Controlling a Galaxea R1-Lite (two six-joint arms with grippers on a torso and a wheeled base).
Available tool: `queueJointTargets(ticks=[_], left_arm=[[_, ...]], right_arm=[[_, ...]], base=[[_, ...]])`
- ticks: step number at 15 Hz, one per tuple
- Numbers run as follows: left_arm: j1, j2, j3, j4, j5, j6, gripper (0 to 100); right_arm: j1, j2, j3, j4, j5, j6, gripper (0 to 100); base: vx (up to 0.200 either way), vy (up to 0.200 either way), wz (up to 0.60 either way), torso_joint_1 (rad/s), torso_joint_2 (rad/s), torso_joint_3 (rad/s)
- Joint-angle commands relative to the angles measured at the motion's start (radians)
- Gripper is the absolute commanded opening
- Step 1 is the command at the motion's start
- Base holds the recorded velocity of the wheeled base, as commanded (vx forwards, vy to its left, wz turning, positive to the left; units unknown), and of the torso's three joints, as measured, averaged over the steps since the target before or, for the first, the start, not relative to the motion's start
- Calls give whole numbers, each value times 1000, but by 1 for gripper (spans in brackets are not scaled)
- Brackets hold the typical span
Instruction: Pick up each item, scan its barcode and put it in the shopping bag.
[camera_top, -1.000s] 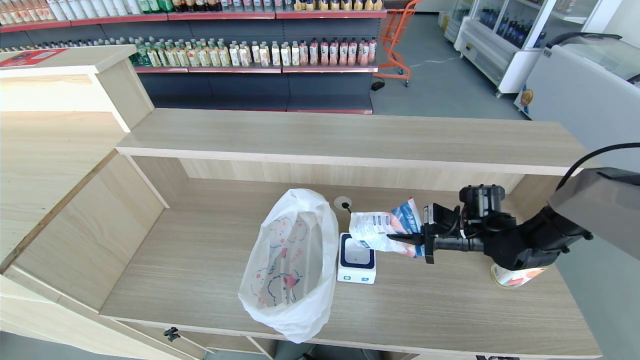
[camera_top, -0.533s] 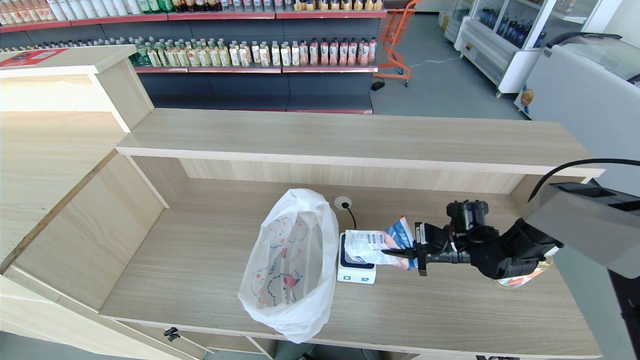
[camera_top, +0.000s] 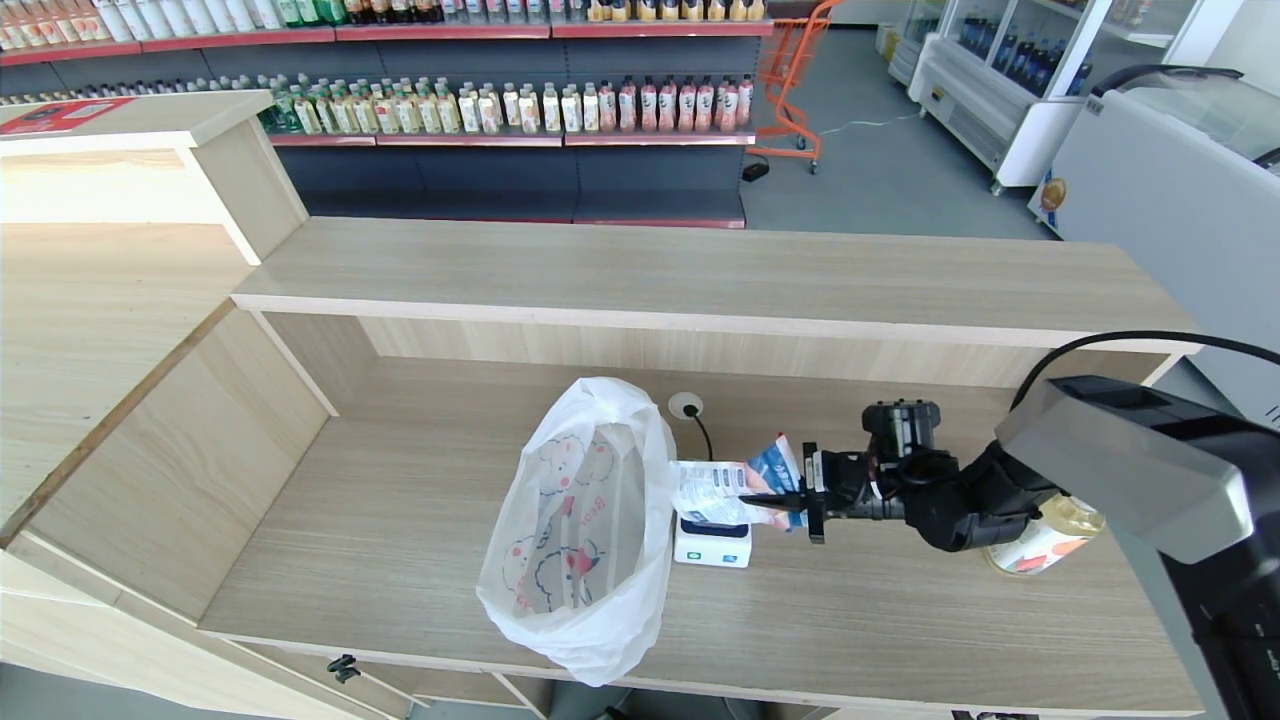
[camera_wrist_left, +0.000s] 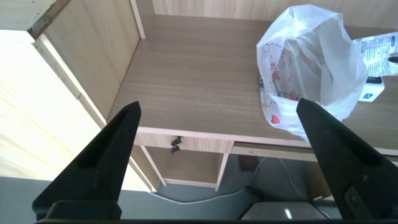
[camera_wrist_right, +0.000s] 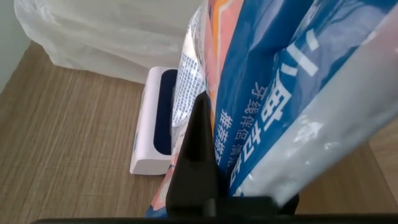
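Now R gripper (camera_top: 752, 497) holds dental floss pkt (camera_top: 708, 480) over scanner (camera_top: 712, 546).

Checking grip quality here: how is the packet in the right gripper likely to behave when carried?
Probably floppy: the packet, pinched at one end by the right gripper, looks creased and bent above the scanner. Likely light, since it juts out sideways with little droop. Its glossy film may be slippery.

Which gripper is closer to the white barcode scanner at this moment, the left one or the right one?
Right. The right gripper holds a dental floss packet just above the scanner; the left gripper hangs open off the counter's near edge, on the far side of the shopping bag.
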Motion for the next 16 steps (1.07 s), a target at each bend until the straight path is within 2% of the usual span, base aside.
queueJointTargets(ticks=[1,5,6,8,9,10,11,13,14,16], left_arm=[[0,1,0,0,0,0,100],[0,1,0,0,0,0,100],[0,1,0,0,0,0,100],[0,1,0,0,0,0,100],[0,1,0,0,0,0,100],[0,1,0,0,0,0,100],[0,1,0,0,0,0,100],[0,1,0,0,0,0,100],[0,1,0,0,0,0,100],[0,1,0,0,0,0,100]], right_arm=[[-6,6,-10,0,-1,2,0],[-30,-36,7,10,8,42,0],[-44,-95,47,11,19,125,0],[-105,-304,235,11,19,343,0],[-115,-345,267,11,19,381,0],[-150,-513,389,10,17,579,0],[-181,-727,499,8,8,884,0],[-187,-950,583,11,-62,1231,0],[-187,-1031,617,13,-105,1335,0],[-188,-1105,672,14,-135,1375,0]], base=[[0,0,0,0,0,0],[0,0,0,0,0,0],[0,0,0,0,0,0],[0,0,0,0,0,0],[0,0,0,0,0,0],[0,0,0,0,0,0],[0,0,0,0,0,0],[0,0,0,0,0,0],[0,0,0,0,0,0],[0,0,0,0,0,0]])
